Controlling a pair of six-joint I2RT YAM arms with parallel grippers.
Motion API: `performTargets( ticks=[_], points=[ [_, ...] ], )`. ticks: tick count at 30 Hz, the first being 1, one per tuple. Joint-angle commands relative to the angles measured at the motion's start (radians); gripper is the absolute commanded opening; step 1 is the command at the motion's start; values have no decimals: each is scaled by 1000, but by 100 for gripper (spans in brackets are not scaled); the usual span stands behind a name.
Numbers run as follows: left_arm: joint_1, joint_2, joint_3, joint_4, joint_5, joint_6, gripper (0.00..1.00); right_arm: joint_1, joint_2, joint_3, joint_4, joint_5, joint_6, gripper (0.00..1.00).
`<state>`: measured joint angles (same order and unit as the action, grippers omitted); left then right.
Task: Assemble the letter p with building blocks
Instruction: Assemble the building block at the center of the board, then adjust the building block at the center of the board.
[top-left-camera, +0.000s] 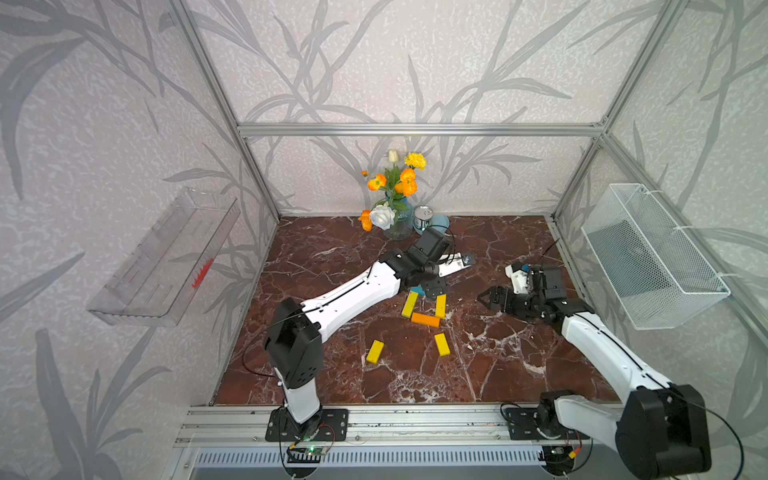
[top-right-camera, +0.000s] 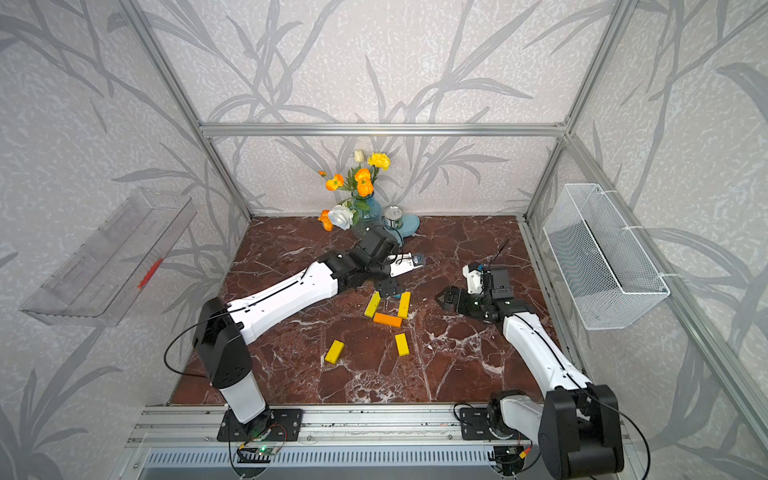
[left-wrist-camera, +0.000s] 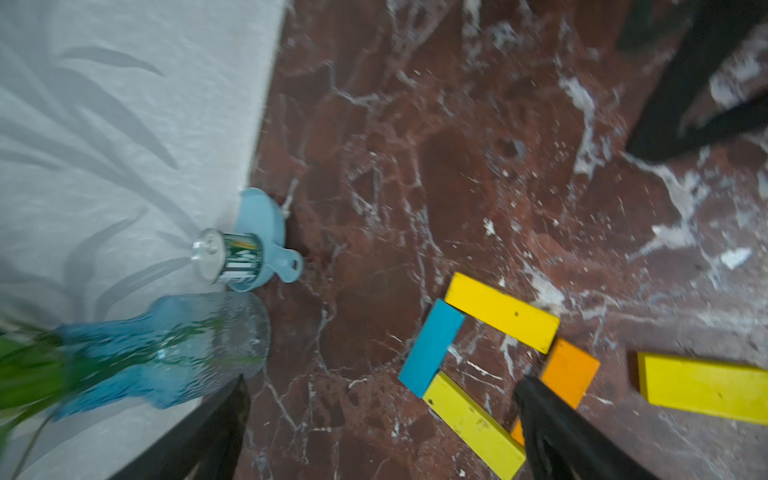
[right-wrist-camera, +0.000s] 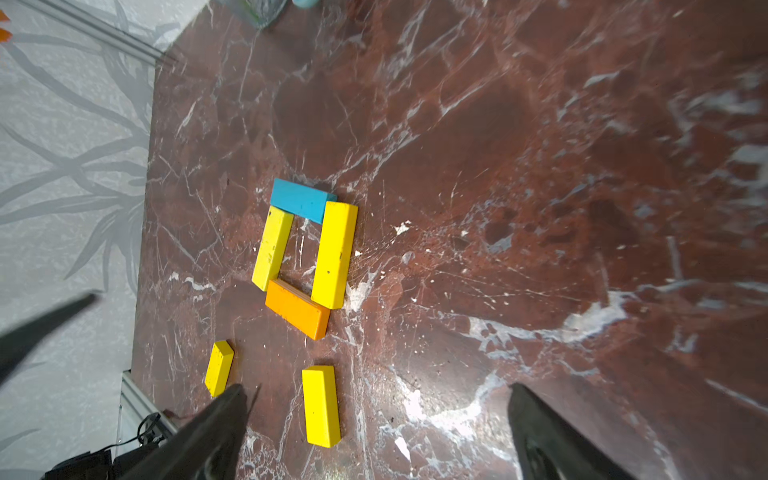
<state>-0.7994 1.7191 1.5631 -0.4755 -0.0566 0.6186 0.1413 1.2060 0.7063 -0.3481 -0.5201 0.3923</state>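
Left hand (left-wrist-camera: 382, 380) hangs open over the far end of a part-built letter p (top-right-camera: 403, 304), fingers (left-wrist-camera: 557, 432) spread wide and gripping nothing. In the left wrist view, one finger crosses in front of the orange block (left-wrist-camera: 571, 370).

The loop lies flat on the marble tabletop (top-left-camera: 519, 374), towards the back and middle. The blue block (right-wrist-camera: 301, 201) forms the far side and touches the far ends of the left side block (right-wrist-camera: 272, 249) and the right side block (right-wrist-camera: 334, 253), both yellow. The orange block closes the near side, set slightly askew and touching the near ends of both. In both top views the left hand and wrist hide most of the blue block.

Two more yellow pieces lie nearer the robot, apart from the loop and from each other: the left loose block (right-wrist-camera: 219, 368) and the right loose block (right-wrist-camera: 321, 405).

Right hand (right-wrist-camera: 376, 388) is open too, with nothing between its fingers. It is poised to the right of the loop, pointing towards it and clear of every block.

At the back wall stand a vase (top-left-camera: 401, 226) of flowers and, just beside it, a can (top-left-camera: 423, 217) on a pale blue scoop (top-left-camera: 441, 222). A wire basket (top-left-camera: 652, 257) hangs on the right wall, a clear shelf (top-left-camera: 166, 257) on the left.
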Motion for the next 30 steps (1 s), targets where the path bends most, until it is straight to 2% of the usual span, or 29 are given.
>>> performTargets(
  ticks=[1,3,5,6,7,9,14,18,24,28,30],
  points=[
    [26,-96,-67,135,-110,-171,100,104,71,55,46,-7,-8,96],
    [44,-156,-141,219,-188,-244,100,181,133,97,48,27,-13,96],
    [84,-200,-205,293,-274,-386,100,237,205,144,52,37,-6,96],
    [116,-221,-208,264,-288,-483,100,258,246,167,62,37,1,96],
    [157,-242,-195,199,-262,-567,100,274,283,189,71,40,8,95],
    [226,-290,-192,129,-212,-654,100,292,335,218,84,54,19,95],
    [256,-482,-371,241,-284,-678,100,339,424,290,59,113,7,96],
    [290,-580,-445,210,-298,-722,100,381,491,334,39,125,5,96],
    [372,-598,-488,129,-100,-761,100,409,552,376,-25,187,4,96],
    [396,-582,-517,118,-66,-798,100,441,555,414,-107,295,-28,96],
    [400,-581,-526,128,-49,-800,100,450,549,414,-107,309,-25,96]
  ],
)
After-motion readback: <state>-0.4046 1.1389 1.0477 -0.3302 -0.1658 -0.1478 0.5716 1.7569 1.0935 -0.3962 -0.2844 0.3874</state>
